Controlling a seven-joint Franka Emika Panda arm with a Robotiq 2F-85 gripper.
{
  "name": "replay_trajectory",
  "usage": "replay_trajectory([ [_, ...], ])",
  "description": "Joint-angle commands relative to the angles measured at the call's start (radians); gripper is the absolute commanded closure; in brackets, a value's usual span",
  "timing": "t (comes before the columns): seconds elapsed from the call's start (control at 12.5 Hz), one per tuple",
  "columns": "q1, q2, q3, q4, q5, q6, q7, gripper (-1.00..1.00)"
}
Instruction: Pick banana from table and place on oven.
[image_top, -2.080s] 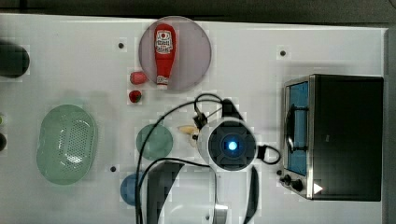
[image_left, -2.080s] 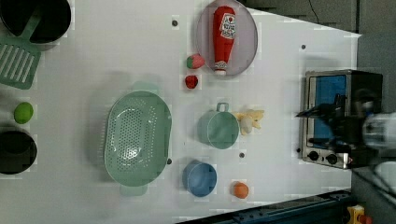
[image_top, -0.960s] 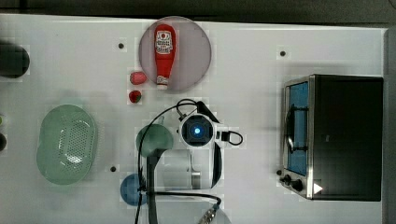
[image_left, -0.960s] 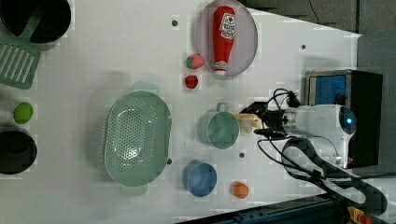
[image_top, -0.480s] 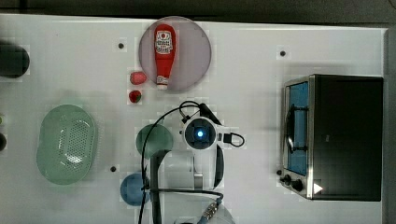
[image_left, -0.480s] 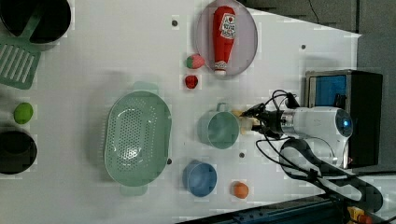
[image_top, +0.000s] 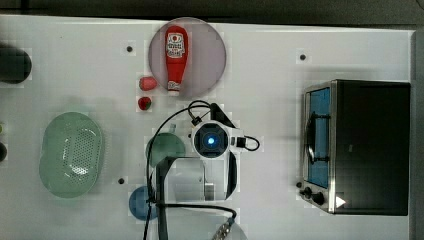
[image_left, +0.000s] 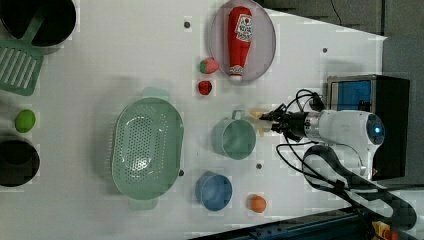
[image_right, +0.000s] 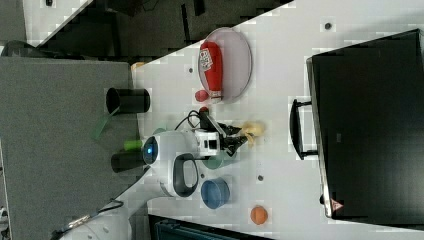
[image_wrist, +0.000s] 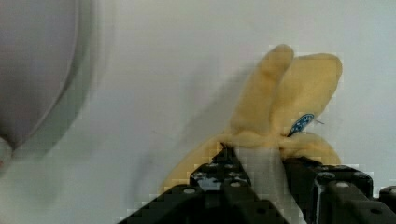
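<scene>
Top view: the arm's wrist covers the table beside the green cup; the oven stands well apart at the top view's right.

Left view: the gripper meets the banana just beside the cup.

Right view: the banana lies at the fingertips.

Wrist view: the fingers sit narrowly parted, gripping the banana's pale core just above the table.

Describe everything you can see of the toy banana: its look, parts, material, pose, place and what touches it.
The banana is a soft, plush-looking toy, pale yellow, with peel strips splayed around a cream core and a small blue sticker. It is held just above the white table, just beside the teal cup in the left view. The black fingers of the end effector grip its cream core, one on each side.
</scene>
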Motion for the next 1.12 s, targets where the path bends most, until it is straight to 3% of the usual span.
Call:
replay_trajectory([
  [0.08,-0.017,-0.163,0.0,0.066,0.0,-0.095,0.027,0.45],
  [0.4,-0.02,-0.393,-0.02,0.244,0.001,-0.568,0.027,0.45],
  [0.64,-0.029,-0.488,-0.086,0.394,0.0,-0.866,0.026,0.46],
  [0.88,-0.049,-0.493,-0.21,0.472,-0.025,-0.96,-0.014,0.45],
  [1.12,-0.056,-0.444,-0.352,0.491,-0.127,-0.915,-0.298,0.45],
])
